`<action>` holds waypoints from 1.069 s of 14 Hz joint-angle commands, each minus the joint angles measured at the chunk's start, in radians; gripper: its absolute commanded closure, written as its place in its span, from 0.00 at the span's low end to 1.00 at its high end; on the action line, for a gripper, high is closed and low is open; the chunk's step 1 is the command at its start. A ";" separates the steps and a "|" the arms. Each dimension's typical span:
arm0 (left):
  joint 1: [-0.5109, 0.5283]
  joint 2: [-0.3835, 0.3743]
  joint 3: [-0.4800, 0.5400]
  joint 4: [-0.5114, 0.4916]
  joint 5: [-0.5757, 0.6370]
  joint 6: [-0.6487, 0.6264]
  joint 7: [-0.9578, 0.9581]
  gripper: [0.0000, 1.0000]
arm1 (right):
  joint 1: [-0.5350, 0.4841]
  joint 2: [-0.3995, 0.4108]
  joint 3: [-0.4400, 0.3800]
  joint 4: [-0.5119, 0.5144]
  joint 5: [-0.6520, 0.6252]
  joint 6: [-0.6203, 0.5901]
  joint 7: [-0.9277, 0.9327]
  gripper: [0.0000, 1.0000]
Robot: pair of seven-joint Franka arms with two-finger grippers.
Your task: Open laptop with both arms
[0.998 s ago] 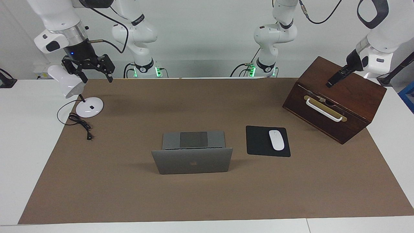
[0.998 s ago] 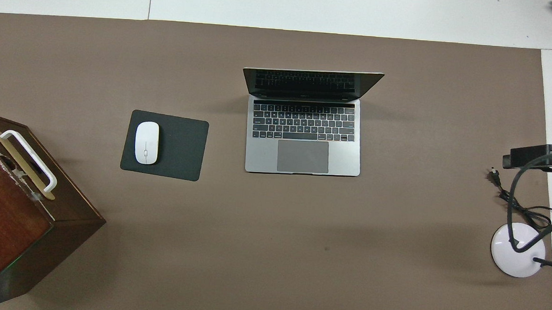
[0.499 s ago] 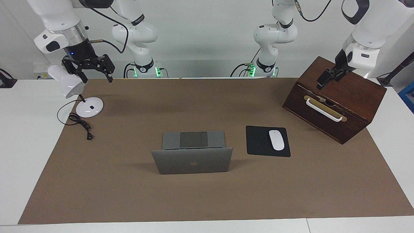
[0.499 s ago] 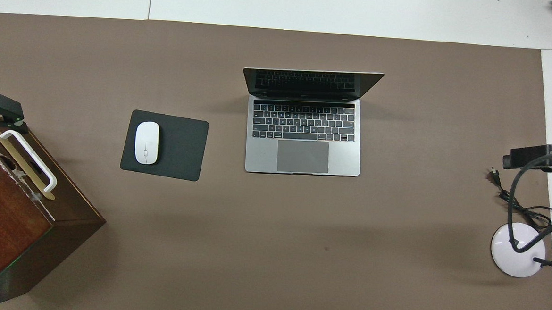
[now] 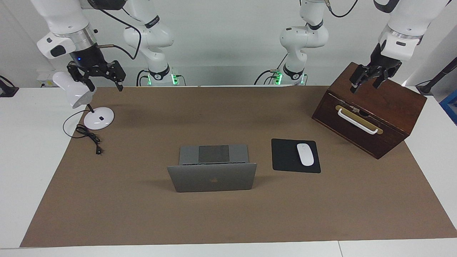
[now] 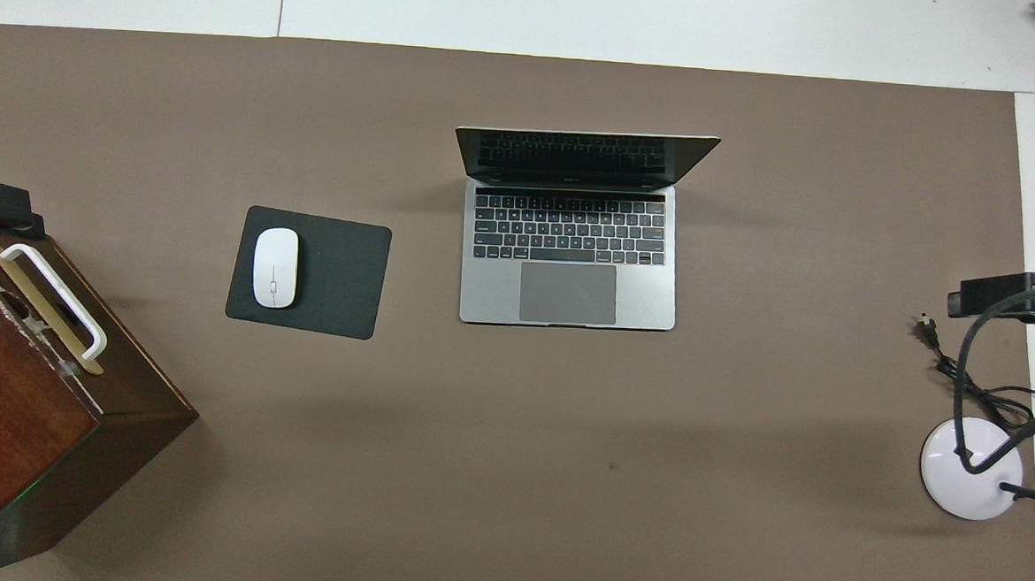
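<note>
**Left gripper** (image 5: 369, 84): jaws spread, holding nothing, up over the wooden box (image 5: 389, 103) at the left arm's end of the surface (image 5: 21, 142).

**Right gripper** (image 5: 104, 82): jaws spread, empty, up over the lamp (image 5: 76, 93) at the right arm's end.

**Laptop** (image 5: 213, 167): mid-mat (image 5: 228, 221), beside the mouse pad (image 5: 285, 155) that carries the mouse (image 5: 305, 154). Lid up, keyboard and trackpad exposed, and the screen tips back only a little past upright. Well apart from both grippers.

**Step**: we judge the opening done, or nearly so, and both arms stand clear of the laptop. If we want the lid wider, the next move calls for one gripper to steady the base at its trackpad edge while the other pushes the lid's top edge away from the robots.

**Heading**: the laptop opens toward the robots; its hinge lies on the edge farther from them. Its long axis runs from one arm's end of the surface to the other's.
</note>
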 commanded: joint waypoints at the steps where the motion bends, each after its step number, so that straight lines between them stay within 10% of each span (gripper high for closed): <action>1: 0.010 -0.011 -0.002 -0.019 -0.021 0.007 0.023 0.00 | -0.009 -0.026 0.008 -0.030 -0.016 0.009 -0.017 0.00; 15: 0.001 -0.010 -0.045 -0.019 0.019 -0.016 0.034 0.00 | -0.014 -0.026 0.010 -0.030 -0.006 0.009 -0.014 0.00</action>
